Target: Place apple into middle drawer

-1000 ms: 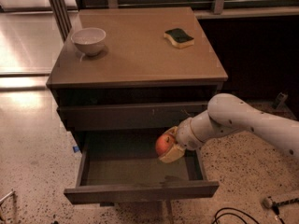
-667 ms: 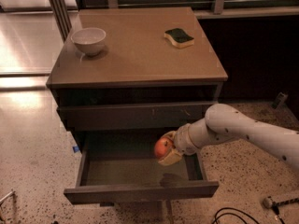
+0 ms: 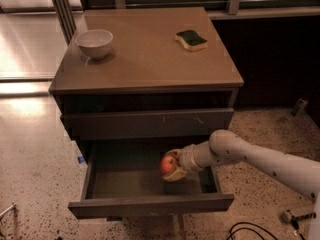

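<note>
Apple (image 3: 168,164), clamped in the gripper (image 3: 171,168), is lower and further left than a second ago, now inside the open middle drawer (image 3: 150,205); release looks near.

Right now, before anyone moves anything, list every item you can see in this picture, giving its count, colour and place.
bowl: one, white, back left of the cabinet top
sponge: one, green and yellow, back right of the cabinet top
cabinet: one, brown, middle of the view
upper drawer: one, grey-brown, below the cabinet top
middle drawer: one, grey-brown, pulled open, below the upper drawer
apple: one, red-orange, held over the middle drawer's floor, right side
cables: count unclear, black, floor at lower right
arm: one, white, reaching in from the right
gripper: one, pale, fingers closed around the apple inside the middle drawer
</note>
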You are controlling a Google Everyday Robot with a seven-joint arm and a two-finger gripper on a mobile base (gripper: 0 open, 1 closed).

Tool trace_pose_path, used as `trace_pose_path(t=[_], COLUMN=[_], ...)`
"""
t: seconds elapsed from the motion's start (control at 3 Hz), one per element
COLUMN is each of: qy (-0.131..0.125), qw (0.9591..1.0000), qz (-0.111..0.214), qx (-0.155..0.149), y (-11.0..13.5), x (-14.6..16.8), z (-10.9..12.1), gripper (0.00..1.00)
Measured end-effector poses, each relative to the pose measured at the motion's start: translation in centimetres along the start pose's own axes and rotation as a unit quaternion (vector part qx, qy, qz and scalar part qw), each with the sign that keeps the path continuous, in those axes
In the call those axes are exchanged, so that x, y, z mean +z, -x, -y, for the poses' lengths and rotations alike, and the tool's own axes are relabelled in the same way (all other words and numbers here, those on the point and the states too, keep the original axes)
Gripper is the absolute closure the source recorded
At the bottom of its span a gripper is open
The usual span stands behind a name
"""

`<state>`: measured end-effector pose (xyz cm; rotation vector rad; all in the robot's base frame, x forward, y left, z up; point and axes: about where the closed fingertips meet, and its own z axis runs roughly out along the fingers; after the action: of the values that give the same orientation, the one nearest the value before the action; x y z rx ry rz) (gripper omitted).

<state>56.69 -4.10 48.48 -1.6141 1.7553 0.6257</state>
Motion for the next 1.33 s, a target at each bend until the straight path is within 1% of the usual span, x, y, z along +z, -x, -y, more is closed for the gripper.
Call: trace_pose_path(t=[0.33, 1.0, 1.33], qy=[0.000, -0.002, 0.000], qw=[1.0000, 0.9999, 0.9996], qz=[0.000, -0.005, -0.019], qx=[0.000, -0.016, -0.023], y=[0.0, -1.4, -2.3], x=[0.0, 2.8, 4.3], z=[0.0, 0.6, 1.1], gripper=[1.00, 1.00, 1.00])
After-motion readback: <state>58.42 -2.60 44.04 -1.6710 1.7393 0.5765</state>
